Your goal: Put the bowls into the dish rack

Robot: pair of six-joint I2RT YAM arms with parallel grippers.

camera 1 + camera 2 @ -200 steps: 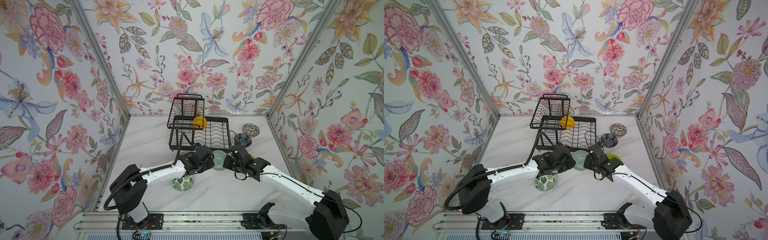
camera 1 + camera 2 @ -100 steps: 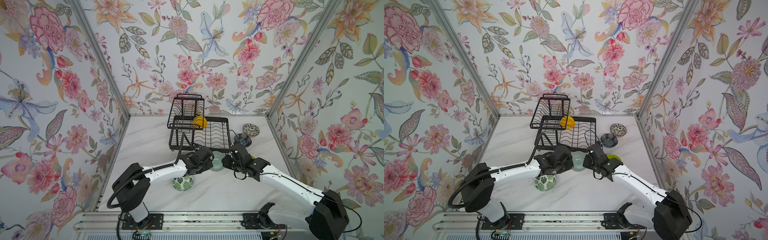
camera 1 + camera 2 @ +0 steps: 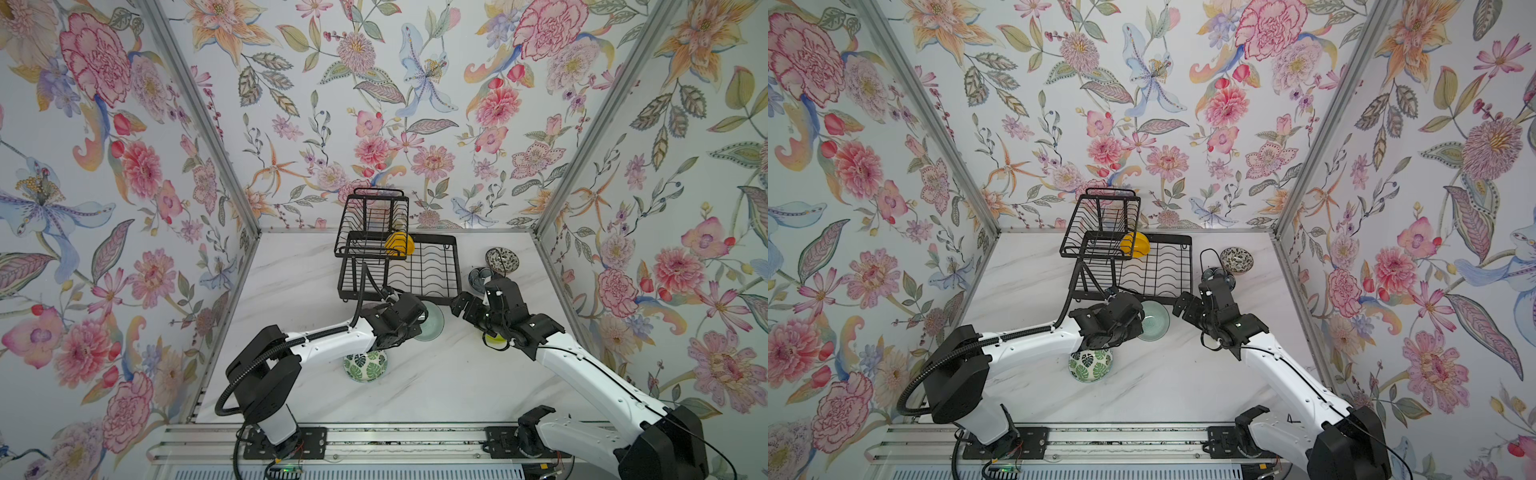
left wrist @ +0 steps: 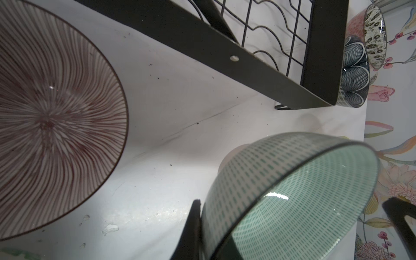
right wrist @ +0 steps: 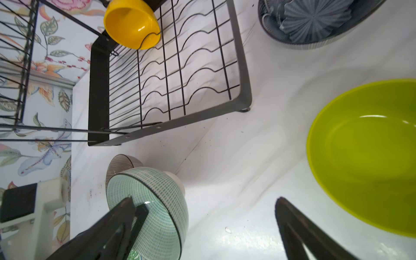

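Pale aqua bowl held in front of the dish rack. The left gripper [image 3: 417, 319] is clamped on the rim of the pale aqua bowl [image 3: 431, 323]. In the left wrist view one of its fingers [image 4: 194, 216] lies against the outer wall and its partner sits inside. The bowl is tilted on edge just in front of the front rail of the dish rack [image 3: 458, 266]. Its mouth turns up toward the top views, and its foot points toward the table [image 3: 415, 395] and the rack. The right gripper [image 3: 459, 307] stands just beside the bowl's right edge, jaws wide apart, holding nothing. The rack stands at the back of the table. The longer side of its lower tray appears to run across the table, parallel with the back wall, and the raised basket sits over its left end. The yellow bowl [image 3: 399, 243] lies tipped on its side at the tray's far edge, beside the basket. The remaining bowls are on the table. The green-leaf bowl [image 3: 365, 365] sits mouth up under the left arm, near the front. The pink-brown ribbed bowl [image 4: 56, 119] is left of the held bowl and mostly hidden in both top views. The lime green bowl [image 5: 364, 157] lies beneath the right arm. The dark blue floral bowl [image 3: 477, 275] and the black-and-white patterned bowl [image 3: 502, 261] sit next to each other by the rack's right end.
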